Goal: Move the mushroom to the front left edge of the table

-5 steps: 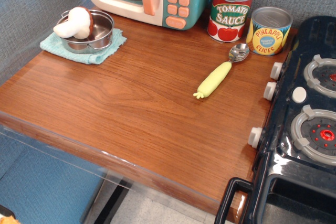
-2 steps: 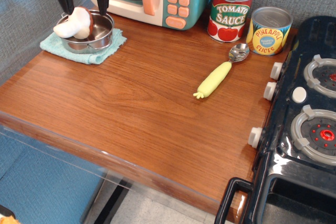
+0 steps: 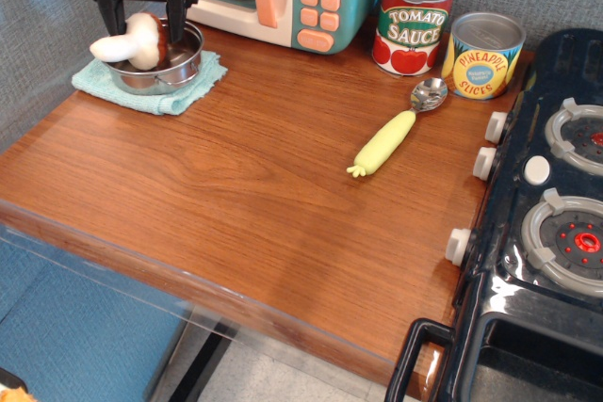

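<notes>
At the back left of the table (image 3: 245,195), we saw the mushroom (image 3: 132,41) lying tilted in a metal pot (image 3: 160,63) on a teal cloth (image 3: 184,91). Our gripper (image 3: 141,24) straddled it, fingers apart on either side; we could not tell whether they touched it.

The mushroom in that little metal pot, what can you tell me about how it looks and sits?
The small plush mushroom has a rounded reddish-brown cap and a thick white stem. It lies tipped on its side in the shiny round metal pot, stem poking out over the left rim. The pot stands on a folded light-blue cloth. The black end effector straddles the mushroom, a finger on either side; contact is unclear.
</notes>
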